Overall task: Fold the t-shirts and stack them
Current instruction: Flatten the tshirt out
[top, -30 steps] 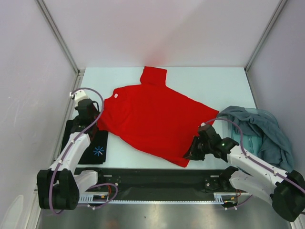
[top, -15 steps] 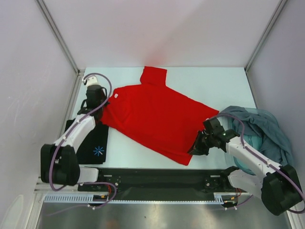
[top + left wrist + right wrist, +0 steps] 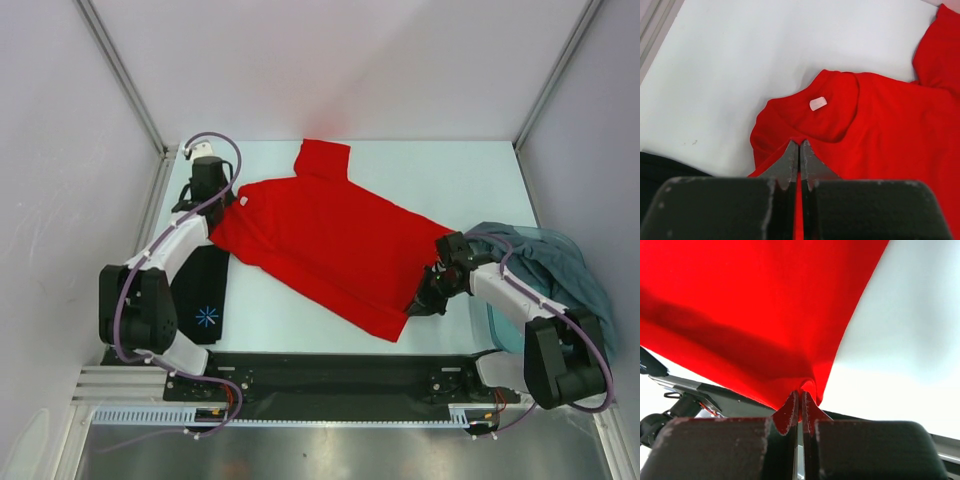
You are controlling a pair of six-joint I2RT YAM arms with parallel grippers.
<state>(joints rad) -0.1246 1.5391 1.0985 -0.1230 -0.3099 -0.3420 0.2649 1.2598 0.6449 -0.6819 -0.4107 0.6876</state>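
Observation:
A bright red t-shirt [image 3: 320,240] lies spread slantwise across the white table [image 3: 420,170], collar to the left and one sleeve to the back. My left gripper [image 3: 220,210] is shut on its shoulder edge beside the collar. In the left wrist view the gripper [image 3: 799,142] pinches red cloth just short of the white neck label [image 3: 818,103]. My right gripper [image 3: 420,302] is shut on the hem at the shirt's near right corner. In the right wrist view the gripper [image 3: 800,394] holds just the hem edge of the red t-shirt [image 3: 755,315].
A black t-shirt [image 3: 200,290] with a blue-white starburst [image 3: 207,316] lies at the near left under the left arm. Teal-grey t-shirts [image 3: 550,265] are heaped at the right edge. Grey walls enclose the table; a black strip [image 3: 330,370] runs along its near edge.
Both grippers have moved toward the back of the table, still shut on the red t-shirt. The shirt's left shoulder and near right corner have shifted with them.

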